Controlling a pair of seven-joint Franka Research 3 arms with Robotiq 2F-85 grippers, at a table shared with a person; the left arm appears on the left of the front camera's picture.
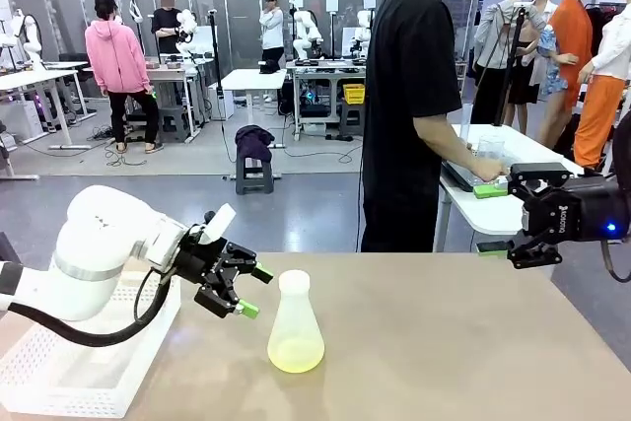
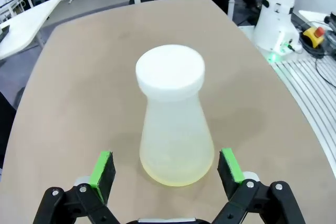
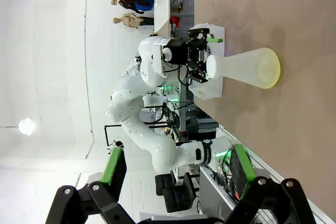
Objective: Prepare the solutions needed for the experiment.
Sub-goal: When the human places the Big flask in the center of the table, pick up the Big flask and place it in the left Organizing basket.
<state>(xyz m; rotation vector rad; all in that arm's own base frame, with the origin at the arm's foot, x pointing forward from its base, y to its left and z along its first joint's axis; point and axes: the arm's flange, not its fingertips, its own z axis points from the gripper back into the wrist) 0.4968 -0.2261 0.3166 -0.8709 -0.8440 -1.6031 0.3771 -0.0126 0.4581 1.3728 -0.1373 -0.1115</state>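
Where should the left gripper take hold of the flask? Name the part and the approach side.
Probably the narrow neck under the white cap of the flask, approached level from the left gripper side. The flask stands upright; its wide base looks too broad, and the open jaws already face it.

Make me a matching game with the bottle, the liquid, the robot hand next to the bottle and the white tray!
Things:
1. flask
2. liquid
3. left gripper
4. white tray

Descriptions:
A. pale yellow-green
B. open, just beside the flask
C. at the table's left edge, under the arm
D. frosted, upright in the middle of the table

Pairs: 1-D, 2-A, 3-B, 4-C
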